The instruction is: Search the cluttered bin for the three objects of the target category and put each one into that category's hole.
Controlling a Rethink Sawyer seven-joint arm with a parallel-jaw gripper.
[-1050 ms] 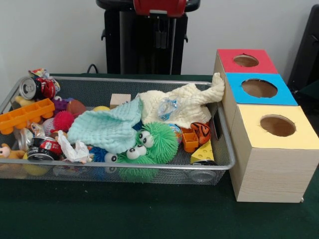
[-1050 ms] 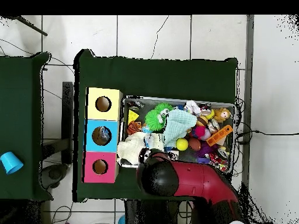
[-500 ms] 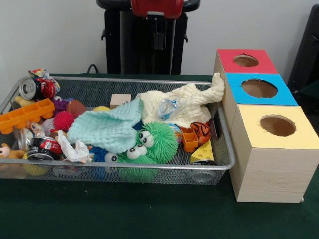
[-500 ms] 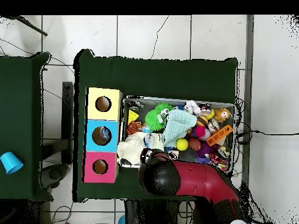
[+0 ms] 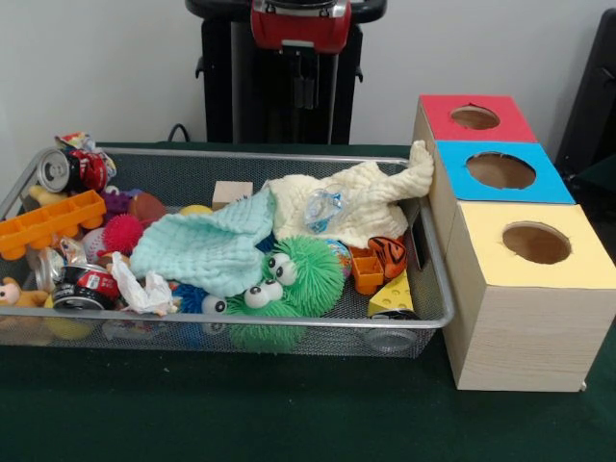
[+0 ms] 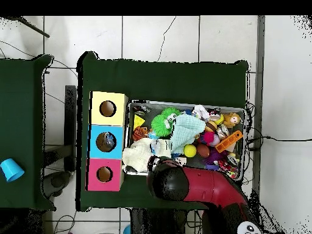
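A dark green table (image 5: 289,423) stands before a pale wall, and its near strip is bare cloth in front of a wire mesh bin (image 5: 241,332); just right of the bin, touching its right wall, sits a wooden box (image 5: 525,327) with three round holes set in a row running front to back: yellow top (image 5: 536,243) nearest, blue top (image 5: 500,170) in the middle, red top (image 5: 474,117) farthest.

Inside the bin, at the front, lies a green fuzzy toy with googly eyes (image 5: 289,284); beside it a yellow cheese-shaped wedge (image 5: 393,294) leans in the front right corner; a crumpled white wrapper (image 5: 144,289) and a crushed red drink can sit to the left.

Behind these a mint cloth (image 5: 207,245) spreads across the middle, and a cream knitted cloth (image 5: 361,202) stretches with its long axis left to right, one end lifted against the bin's right wall toward the box; an orange block tray (image 5: 48,221) lies slantwise at the left, a drink can (image 5: 63,170) in the far left corner.

The gripper (image 5: 305,82) hangs above and behind the bin's far rim, touching nothing, holding nothing; its jaws are closed; from overhead the red arm (image 6: 201,189) covers the bin's edge nearest the robot.
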